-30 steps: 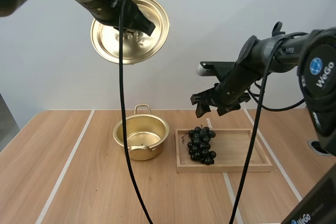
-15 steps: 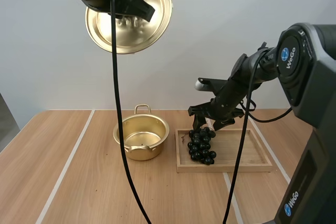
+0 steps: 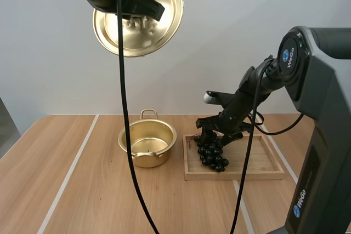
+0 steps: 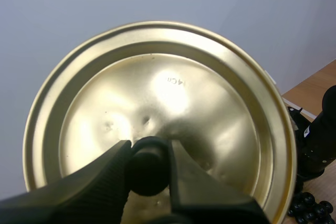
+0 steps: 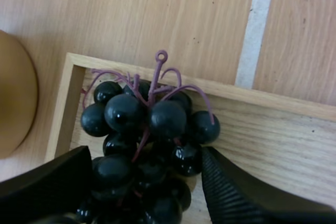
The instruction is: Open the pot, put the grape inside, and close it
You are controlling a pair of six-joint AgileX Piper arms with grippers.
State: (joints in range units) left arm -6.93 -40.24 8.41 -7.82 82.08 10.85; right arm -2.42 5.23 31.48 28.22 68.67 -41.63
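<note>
The fingers (image 5: 236,198) of the right gripper (image 3: 213,133) have come down, wide open, around the grapes (image 5: 149,124) beside the open pot (image 3: 147,141), so grabbing comes next; the left gripper (image 4: 148,153) pinches the lid (image 3: 140,20) high above it.

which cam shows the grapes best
The right wrist view: the bunch of grapes sits close up, stem and berries clear, between the open fingers of the right gripper in the wooden tray. The high view shows it small, its top hidden by that gripper. The left wrist view catches a few berries past the lid.
</note>
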